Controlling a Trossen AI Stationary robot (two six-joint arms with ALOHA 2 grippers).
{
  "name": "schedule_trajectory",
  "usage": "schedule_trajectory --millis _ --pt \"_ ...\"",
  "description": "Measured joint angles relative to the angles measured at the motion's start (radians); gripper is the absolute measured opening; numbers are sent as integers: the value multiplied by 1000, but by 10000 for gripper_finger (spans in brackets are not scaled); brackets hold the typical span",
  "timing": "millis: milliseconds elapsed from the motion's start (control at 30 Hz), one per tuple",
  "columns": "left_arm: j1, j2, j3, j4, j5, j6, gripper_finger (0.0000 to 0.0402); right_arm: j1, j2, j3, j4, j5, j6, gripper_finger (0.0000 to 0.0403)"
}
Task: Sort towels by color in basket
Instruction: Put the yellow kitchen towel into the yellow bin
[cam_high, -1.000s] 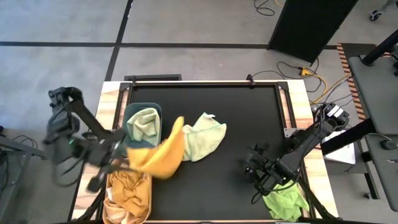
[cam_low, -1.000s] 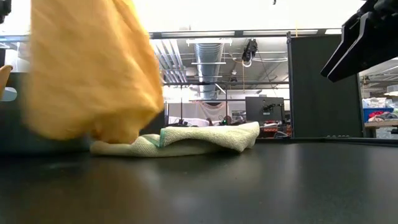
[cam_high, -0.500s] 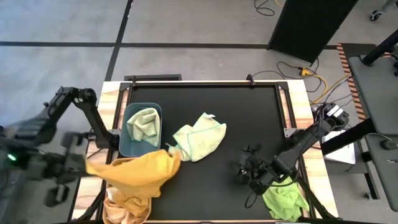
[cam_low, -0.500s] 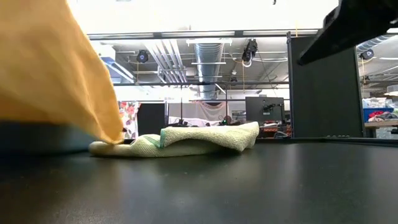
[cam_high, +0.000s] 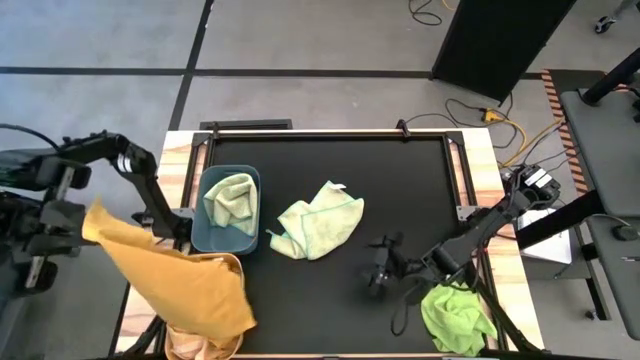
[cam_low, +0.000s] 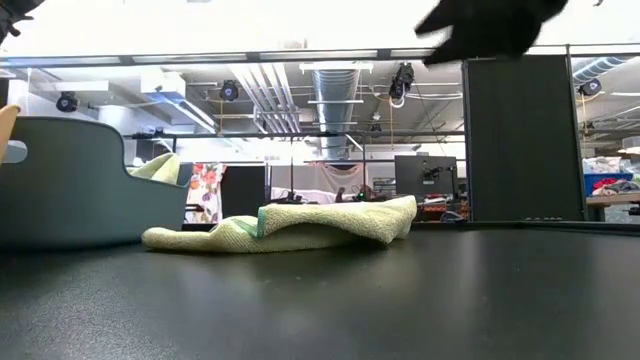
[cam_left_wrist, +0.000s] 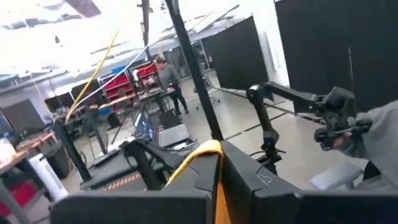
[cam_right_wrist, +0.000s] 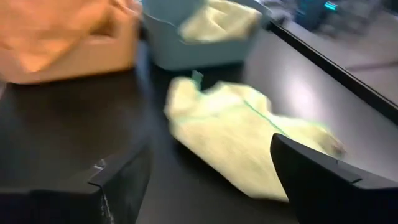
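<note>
My left gripper (cam_high: 82, 216) is out past the table's left edge, raised, and shut on a mustard orange towel (cam_high: 175, 285). The towel slopes down from it over the tan basket (cam_high: 233, 266) at the near left. A blue-grey basket (cam_high: 250, 235) behind that one holds a pale mint towel (cam_high: 230, 198). Another pale mint towel (cam_high: 320, 222) lies flat mid-table. My right gripper (cam_high: 380, 276) hovers open just near-right of it, touching nothing. In the right wrist view that mint towel (cam_right_wrist: 242, 134) lies ahead of the spread fingers. A bright lime green towel (cam_high: 458, 315) lies at the near right edge. My left gripper pinches the mustard orange towel between its two fingers at an upper edge (cam_left_wrist: 208, 152), which sticks out between the fingertips. How many layers it has I cannot tell. The towel hangs slanting away from the gripper, and its lower part (cam_high: 215, 310) drapes over the tan basket.
The two baskets stand side by side along the table's left edge, seen in the right wrist view as blue-grey basket (cam_right_wrist: 199, 46) and tan basket (cam_right_wrist: 74, 50). Black mat stretches bare between the mint towel and the right edge. Cables lie on the floor beyond the far right corner.
My left gripper has swung from over the baskets out past the table's left edge and upward, carrying the orange towel along, its lower part now draped over the tan basket. My right gripper has moved toward the left, closer to the mint towel on the table, which has stayed put.
</note>
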Motion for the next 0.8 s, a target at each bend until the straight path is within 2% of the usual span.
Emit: schedule_trajectory --millis 167,300,367,467,533,600,633,667,733,800 --pt "-43 62 103 2 -129 -7 0 0 0 1 170 -47 -170 303" --pt "-46 102 116 -34 -131 -51 0 -14 0 6 175 -46 -187 302" --pt "-46 116 100 -138 -121 -161 0 -19 0 5 176 -46 -183 304" --pt "-44 112 52 -460 -85 -538 0 -27 0 3 171 -46 -181 310" --pt "-27 97 2 -757 -43 -935 0 -30 0 3 172 -46 -180 313" --pt "5 84 -81 -1047 -28 -1402 0 -35 0 3 171 -46 -180 316" --pt "34 69 -151 -1030 -8 -1545 0 -36 0 3 170 -46 -181 317" --pt "70 37 -243 -953 22 -1523 0 -38 0 3 171 -46 -180 318" --pt "154 -8 -397 -674 164 -1368 0 -40 0 3 169 -46 -181 320" --pt "247 -46 -525 -486 306 -1265 0 -44 0 3 162 -46 -188 322"
